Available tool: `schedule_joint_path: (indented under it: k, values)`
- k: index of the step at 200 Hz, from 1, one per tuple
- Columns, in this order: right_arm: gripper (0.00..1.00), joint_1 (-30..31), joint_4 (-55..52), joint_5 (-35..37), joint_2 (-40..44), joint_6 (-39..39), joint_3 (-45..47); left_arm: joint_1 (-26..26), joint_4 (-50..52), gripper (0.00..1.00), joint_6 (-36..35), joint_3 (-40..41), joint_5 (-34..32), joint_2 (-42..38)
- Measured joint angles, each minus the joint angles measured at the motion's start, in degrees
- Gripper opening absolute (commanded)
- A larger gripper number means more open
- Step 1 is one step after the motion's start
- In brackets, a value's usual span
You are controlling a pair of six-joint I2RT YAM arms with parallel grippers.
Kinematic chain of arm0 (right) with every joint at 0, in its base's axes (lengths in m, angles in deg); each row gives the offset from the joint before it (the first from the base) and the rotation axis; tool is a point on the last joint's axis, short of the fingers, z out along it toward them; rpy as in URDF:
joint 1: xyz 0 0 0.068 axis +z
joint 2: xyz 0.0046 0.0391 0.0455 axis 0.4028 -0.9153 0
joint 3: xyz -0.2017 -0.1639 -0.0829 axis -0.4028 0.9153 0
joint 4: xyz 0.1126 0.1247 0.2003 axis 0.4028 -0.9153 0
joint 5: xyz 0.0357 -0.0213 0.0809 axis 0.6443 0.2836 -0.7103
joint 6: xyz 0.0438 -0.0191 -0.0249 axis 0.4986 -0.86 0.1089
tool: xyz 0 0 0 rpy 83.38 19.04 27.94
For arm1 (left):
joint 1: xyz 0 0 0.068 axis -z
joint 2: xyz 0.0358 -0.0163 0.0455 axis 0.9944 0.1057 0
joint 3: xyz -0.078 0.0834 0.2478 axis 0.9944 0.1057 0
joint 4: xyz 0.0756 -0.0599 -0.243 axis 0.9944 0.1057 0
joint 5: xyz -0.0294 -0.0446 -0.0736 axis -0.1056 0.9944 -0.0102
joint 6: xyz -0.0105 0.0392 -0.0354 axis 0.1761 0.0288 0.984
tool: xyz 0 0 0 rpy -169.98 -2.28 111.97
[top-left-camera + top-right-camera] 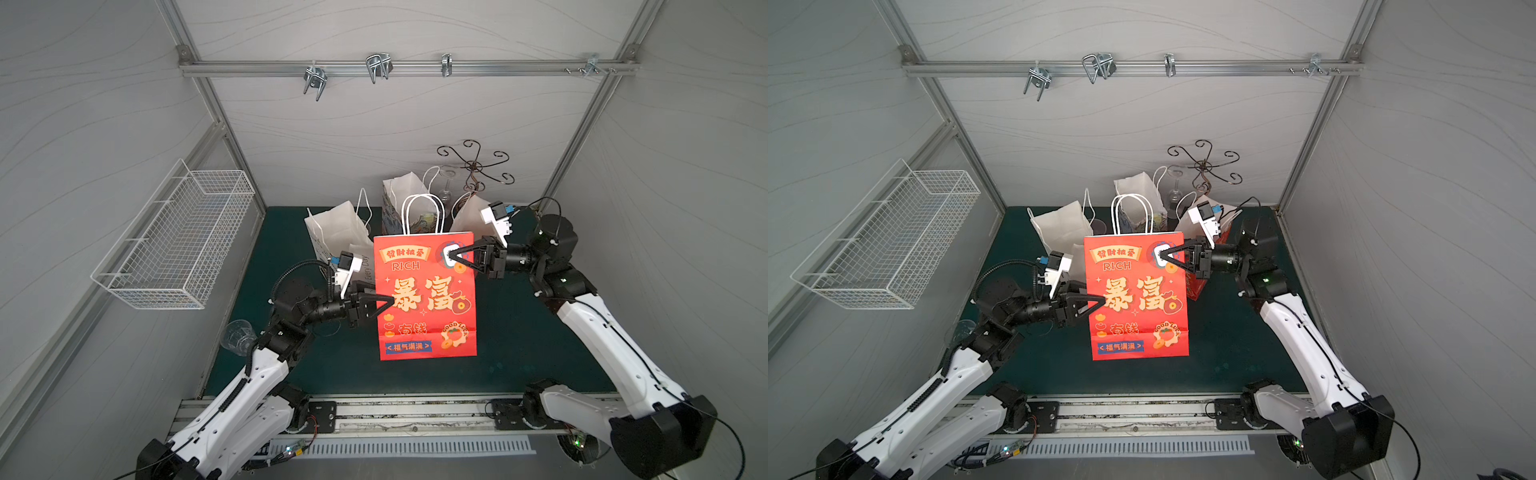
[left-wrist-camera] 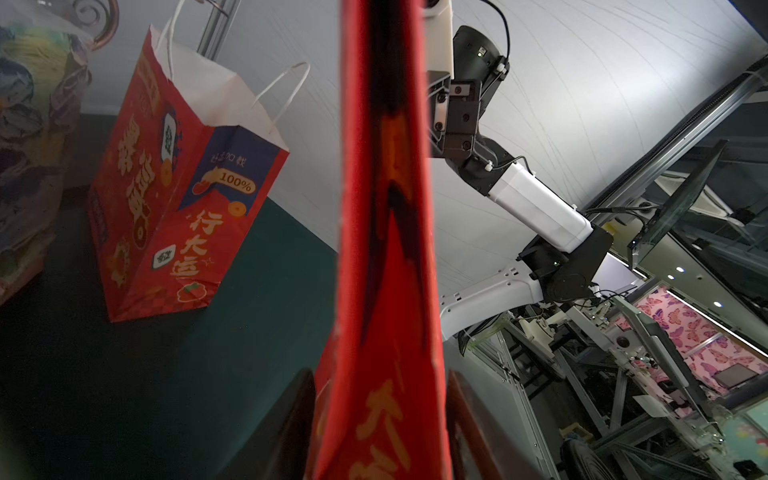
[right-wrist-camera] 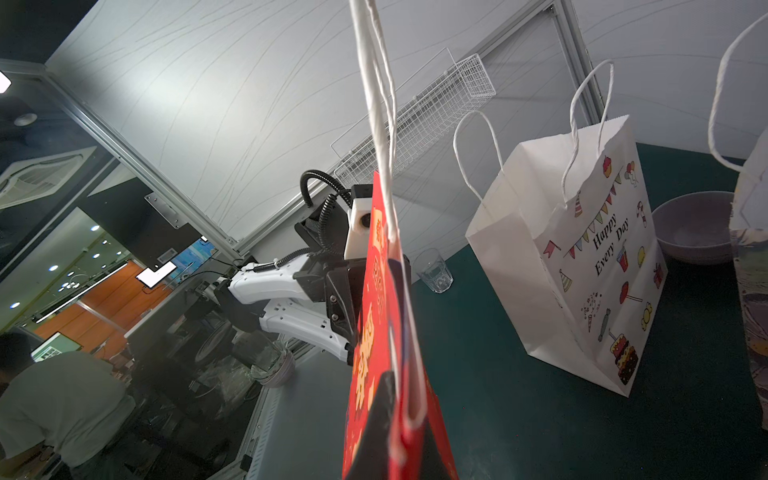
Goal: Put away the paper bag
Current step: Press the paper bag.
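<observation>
Top view: flattened red printed paper bag held upright above dark green worktop, right hand pinching upper corner. Left wrist view: left hand spread astride bag edge, seemingly letting go.

A robotics lab test cell: pale panels framed in aluminium rails box in a green mat, with a wire basket mounted at nine o'clock, hooks at twelve, and office ceiling lights and a seated person beyond the panels.
</observation>
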Motion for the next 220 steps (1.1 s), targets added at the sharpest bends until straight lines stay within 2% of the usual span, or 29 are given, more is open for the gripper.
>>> schedule_joint_path:
  k: [17, 32, 54, 60, 73, 81, 92, 114, 127, 156, 174, 195, 198, 212, 220]
  values:
    - [0.0, 0.0, 0.0, 0.0, 0.0, 0.0, 0.0, 0.0, 1.2, 0.13, -0.8, 0.3, 0.8, 0.1]
    - [0.0, 0.0, 0.0, 0.0, 0.0, 0.0, 0.0, 0.0, 1.5, 0.0, -1.6, 0.5, 1.4, 0.1]
    - [0.0, 0.0, 0.0, 0.0, 0.0, -0.1, 0.0, 0.0, 1.5, 0.0, -1.8, 0.5, 1.9, 0.0]
    - [0.0, 0.0, 0.0, 0.0, 0.0, -0.1, 0.0, 0.0, 1.6, 0.09, -2.0, 0.5, 1.9, -0.1]
    - [0.0, 0.0, 0.0, 0.0, 0.0, -0.1, 0.0, 0.0, 1.9, 0.38, -2.5, 0.5, 2.1, -0.1]
    - [0.0, 0.0, 0.3, 0.0, 0.0, 0.0, 0.0, 0.0, 2.9, 0.5, -3.1, 0.5, 2.3, -0.1]
    - [0.0, -0.1, 0.7, 0.0, 0.0, 0.0, 0.0, 0.0, 4.3, 0.57, -3.5, 0.5, 2.8, -0.1]
    - [0.0, -0.1, 1.1, 0.0, 0.0, 0.0, 0.0, 0.0, 7.3, 0.59, -5.1, 0.5, 3.8, 0.0]
    - [0.0, -0.1, 1.4, 0.0, 0.0, 0.0, 0.0, 0.0, 8.9, 0.52, -6.0, 0.5, 4.7, 0.1]
    - [0.0, -0.1, 1.7, -0.1, 0.0, 0.0, 0.0, 0.0, 11.3, 0.16, -7.8, 0.5, 6.5, 0.1]
    - [0.0, -0.1, 1.7, -0.1, 0.0, -0.1, 0.0, 0.0, 11.8, 0.0, -8.6, 0.5, 7.1, 0.2]
    - [0.0, -0.1, 1.8, -0.4, 0.0, -0.3, 0.0, 0.0, 12.0, 0.0, -9.2, 0.5, 7.6, 0.2]
    - [0.0, -0.1, 1.8, -0.4, 0.0, -0.3, 0.0, 0.0, 12.0, 0.05, -9.1, 0.5, 7.6, 0.2]
    - [0.0, -0.1, 1.7, -0.5, 0.0, -1.0, 0.0, 0.0, 11.8, 0.4, -9.0, 0.5, 7.6, 0.2]
    - [0.0, -0.1, 1.6, -0.5, 0.0, -1.6, 0.0, 0.0, 11.8, 0.51, -8.8, 0.4, 7.5, 0.3]
